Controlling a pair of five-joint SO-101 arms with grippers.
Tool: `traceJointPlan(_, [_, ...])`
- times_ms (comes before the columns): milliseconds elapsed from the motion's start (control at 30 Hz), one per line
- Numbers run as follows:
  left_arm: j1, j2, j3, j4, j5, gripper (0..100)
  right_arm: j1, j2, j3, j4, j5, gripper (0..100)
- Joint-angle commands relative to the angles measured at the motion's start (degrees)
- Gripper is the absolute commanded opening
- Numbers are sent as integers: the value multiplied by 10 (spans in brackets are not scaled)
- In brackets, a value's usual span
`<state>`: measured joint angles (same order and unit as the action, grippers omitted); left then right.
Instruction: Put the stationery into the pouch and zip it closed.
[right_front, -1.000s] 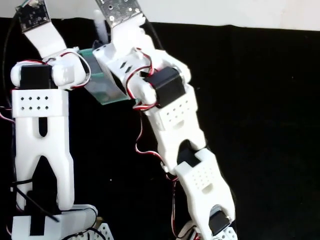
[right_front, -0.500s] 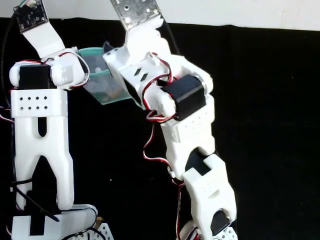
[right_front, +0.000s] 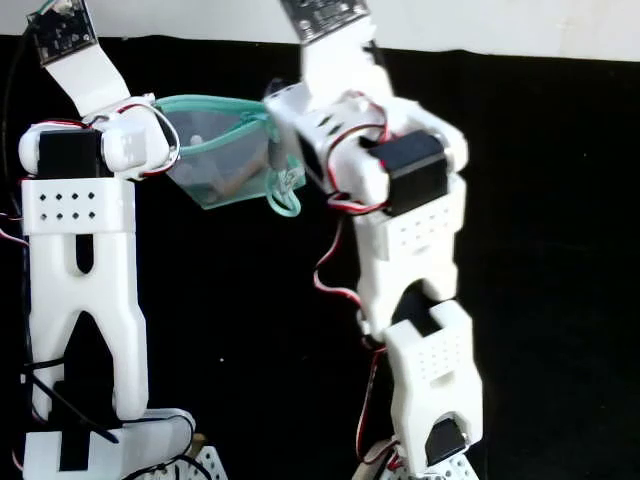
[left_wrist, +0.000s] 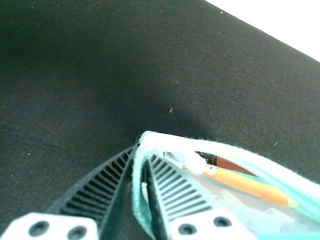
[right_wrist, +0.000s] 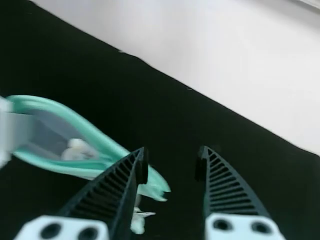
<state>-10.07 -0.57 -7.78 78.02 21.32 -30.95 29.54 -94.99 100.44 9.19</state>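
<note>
Pouch (right_front: 215, 160) spans between both arms over the black table (right_front: 540, 200) in the high view — likely the zipping step. Left wrist view: left hand (left_wrist: 141, 162) clamped on one pouch end; orange pencil (left_wrist: 245, 185) and dark pen (left_wrist: 225, 162) inside. Right wrist view: right hand (right_wrist: 170, 162) apart, empty, just beside the other end — next it should pinch the zip pull, too small to pick out.

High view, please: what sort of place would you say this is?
Probably a robot workbench: left arm and right arm on a black table, teal pouch between them, white surface behind.
</note>
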Motion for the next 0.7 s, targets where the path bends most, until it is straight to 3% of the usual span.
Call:
traceJointPlan(0, [-3,36,6,0,3,7,36,-30,-59,6,13,162])
traceJointPlan(200, [-3,36,6,0,3,7,87,-21,-42,6,17,162])
traceJointPlan(433, [-3,36,6,0,3,7,100,32,65,7,93,162])
traceJointPlan(667, [-3,36,6,1,3,7,98,102,84,6,159,126])
